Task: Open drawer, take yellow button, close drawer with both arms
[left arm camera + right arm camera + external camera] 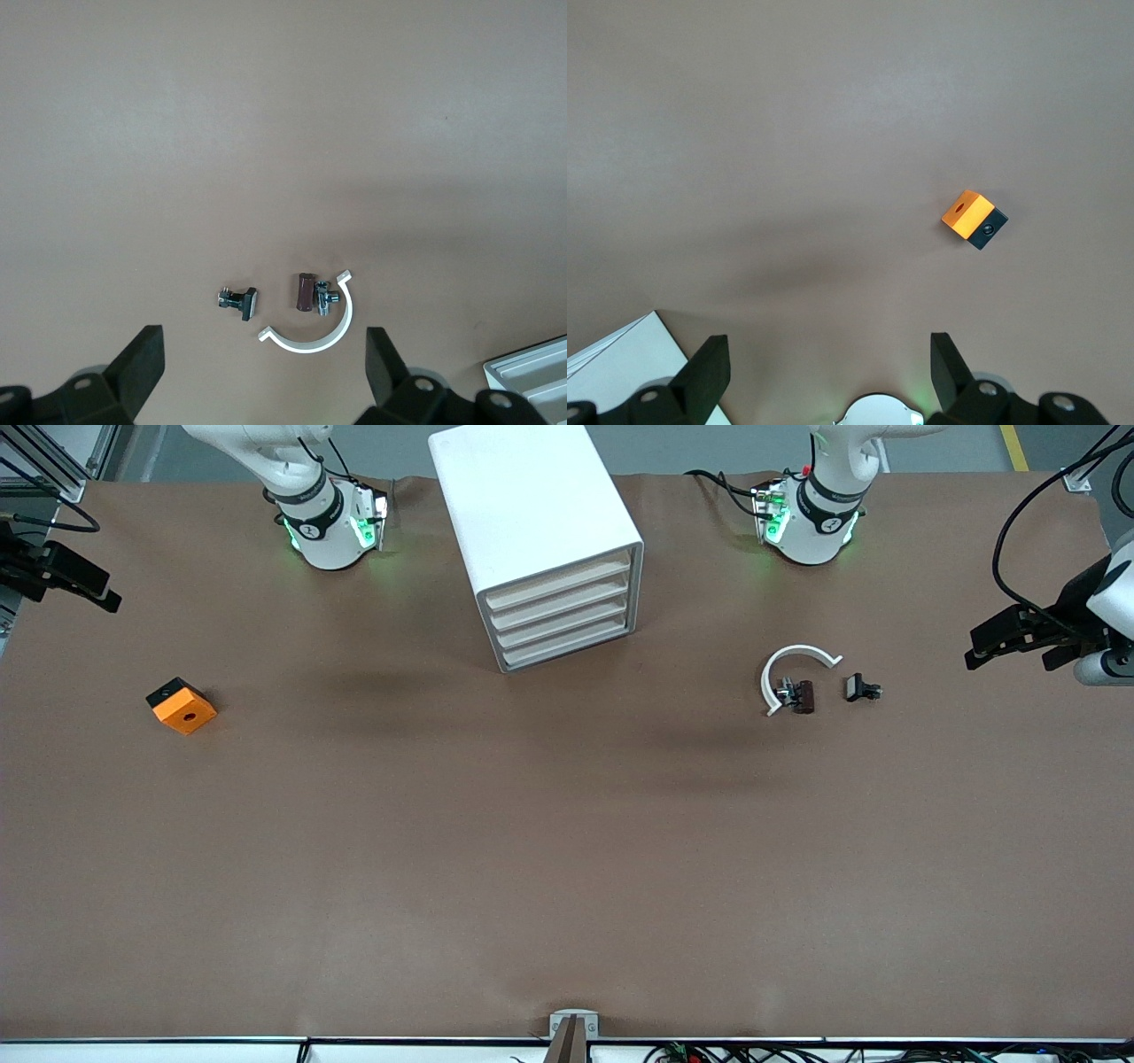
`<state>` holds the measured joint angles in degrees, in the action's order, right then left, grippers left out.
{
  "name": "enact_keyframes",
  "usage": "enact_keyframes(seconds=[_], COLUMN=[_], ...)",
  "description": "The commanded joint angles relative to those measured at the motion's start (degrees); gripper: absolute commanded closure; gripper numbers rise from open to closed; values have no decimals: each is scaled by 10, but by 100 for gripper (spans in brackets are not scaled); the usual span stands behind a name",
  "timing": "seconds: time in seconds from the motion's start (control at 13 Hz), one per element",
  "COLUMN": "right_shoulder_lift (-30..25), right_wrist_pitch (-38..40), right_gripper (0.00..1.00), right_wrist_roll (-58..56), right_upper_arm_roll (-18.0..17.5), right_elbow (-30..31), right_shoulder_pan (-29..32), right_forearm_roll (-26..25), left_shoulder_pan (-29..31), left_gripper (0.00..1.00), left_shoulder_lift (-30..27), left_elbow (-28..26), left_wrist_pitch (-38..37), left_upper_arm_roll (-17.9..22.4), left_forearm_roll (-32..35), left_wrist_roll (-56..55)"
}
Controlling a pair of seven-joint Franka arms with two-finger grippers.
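Between the two arm bases, cabinet (540,540) sits with fronts angled toward the front camera, reachable by both arms. Four drawers, all shut; the drawer (558,581) is topmost. Button not visible, presumably inside. Left gripper (1010,640) and right gripper (66,577) hang released and empty at table ends, waiting. Also one orange block (182,706), one white arc (795,673), two clips.

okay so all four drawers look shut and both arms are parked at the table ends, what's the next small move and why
Probably bring the right gripper, open at its end of the table, to the top drawer front. The cabinet is fully shut and no button shows. The left gripper, also open, waits.
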<state>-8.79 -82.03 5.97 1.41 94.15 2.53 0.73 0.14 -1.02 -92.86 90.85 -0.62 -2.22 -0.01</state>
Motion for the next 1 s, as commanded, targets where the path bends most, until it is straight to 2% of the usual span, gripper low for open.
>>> enact_keyframes(seconds=[0.0, 0.46, 0.93], right_shoulder_lift=[-14, -14, -17], right_wrist_pitch=[-12, -47, -48], right_gripper=[0, 0, 0], right_wrist_roll=[-8, -28, -41], right_upper_arm_roll=[-5, -7, -9], right_elbow=[16, 16, 16], right_shoulder_pan=[13, 8, 8], right_forearm_roll=[6, 6, 6], left_shoulder_pan=[1, 5, -22], left_gripper=[0, 0, 0], left_shoulder_lift=[7, 8, 84], left_elbow=[17, 16, 15], left_wrist_pitch=[-9, -9, -3], left_upper_arm_roll=[-3, -3, -6], left_forearm_roll=[-1, 0, -14], left_wrist_roll=[8, -4, -30])
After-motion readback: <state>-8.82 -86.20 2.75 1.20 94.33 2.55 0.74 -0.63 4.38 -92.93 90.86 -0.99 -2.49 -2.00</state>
